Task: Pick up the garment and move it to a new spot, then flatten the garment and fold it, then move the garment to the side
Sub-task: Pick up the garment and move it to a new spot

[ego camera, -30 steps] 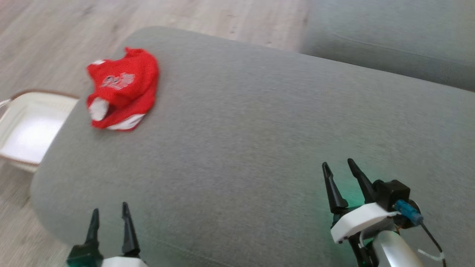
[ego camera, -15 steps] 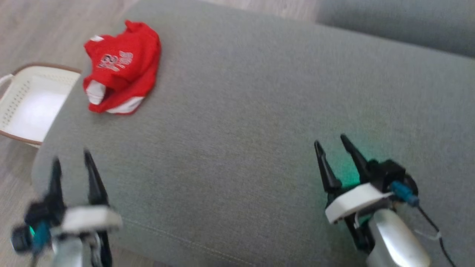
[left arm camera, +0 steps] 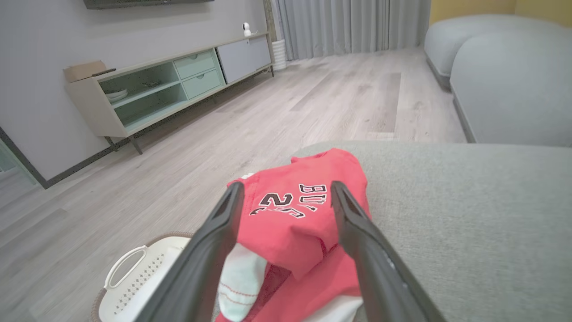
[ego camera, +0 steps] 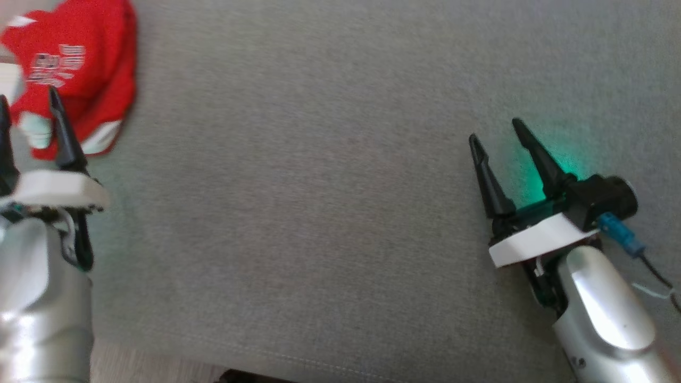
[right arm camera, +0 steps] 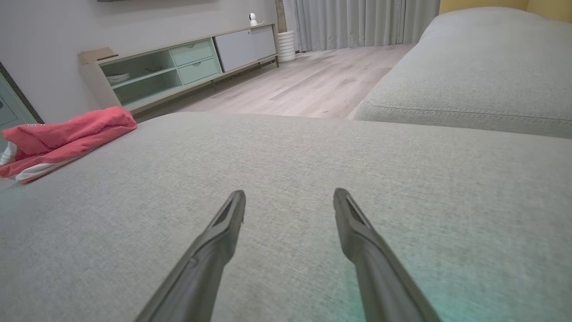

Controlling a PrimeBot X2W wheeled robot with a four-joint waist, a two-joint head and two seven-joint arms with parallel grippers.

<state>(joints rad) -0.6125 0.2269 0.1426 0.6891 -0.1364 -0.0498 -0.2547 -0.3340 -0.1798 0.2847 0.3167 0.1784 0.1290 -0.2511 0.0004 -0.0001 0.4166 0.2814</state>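
**Left hand lined up on the jersey, nothing gripped yet**

The wide grey sofa cushion (ego camera: 330,186) is mostly bare, which leaves plenty of room for the flattening and folding to come. The white laundry basket (left arm camera: 134,277) stands on the wooden floor (left arm camera: 268,112) just off the cushion's far-left edge. Beside it, at that same corner of the cushion, lies the red jersey (ego camera: 80,58), crumpled in a heap with its black-and-white lettering on top and white trim showing underneath. It sits so close to the edge that it probably has to be carried inward before it can be spread out.

The left hand (left arm camera: 287,188) points straight at the heap. Its two fingers are spread wide and frame the lettering, but they hold nothing. This reads as the approach to the first pick-up, with the closing step not yet made. The right hand (ego camera: 495,129) hovers low over bare cushion well away from the jersey, fingers also parted and empty, likely kept clear until there is cloth to spread.
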